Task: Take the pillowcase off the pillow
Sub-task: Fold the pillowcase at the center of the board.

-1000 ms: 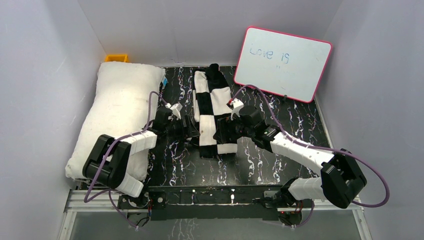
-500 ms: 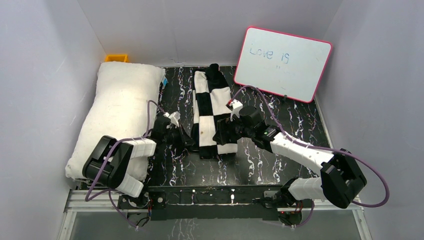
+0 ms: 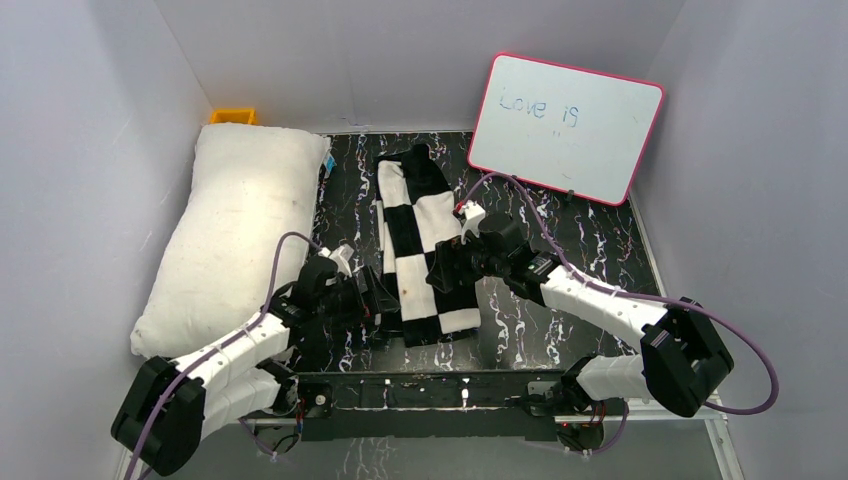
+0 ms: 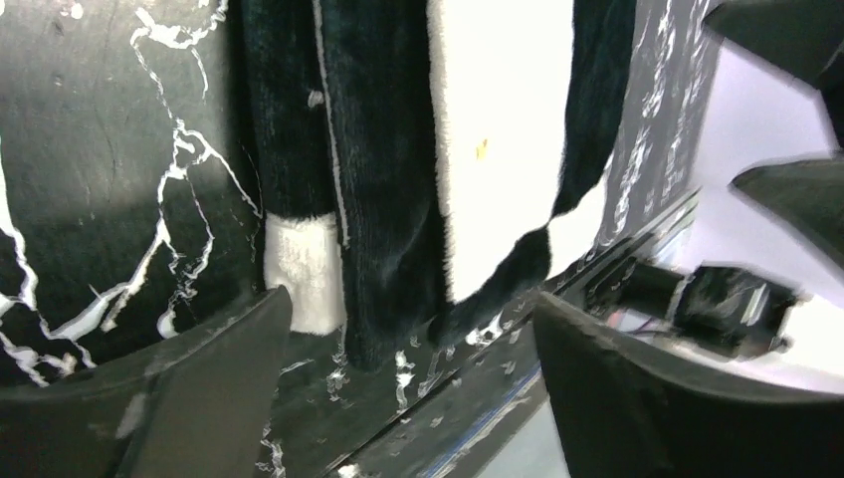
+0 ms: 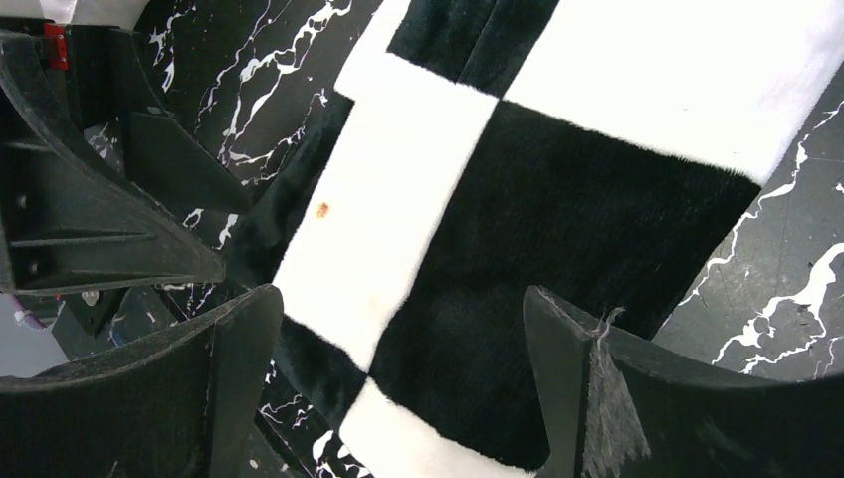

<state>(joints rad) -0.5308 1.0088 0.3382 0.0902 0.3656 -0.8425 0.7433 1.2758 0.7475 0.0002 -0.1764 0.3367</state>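
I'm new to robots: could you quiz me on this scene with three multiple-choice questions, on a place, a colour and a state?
1. Where does the pillow lie?
A. far left
B. centre
C. far right

2. What colour is the whiteboard frame?
A. green
B. pink
C. blue

3. How are the right gripper jaws?
A. shut on the pillow
B. shut, empty
C. open

Answers:
1 A: it lies well left of the pillowcase.
2 B: a pink rim surrounds the board.
3 C: its fingers stand wide apart above the pillowcase.
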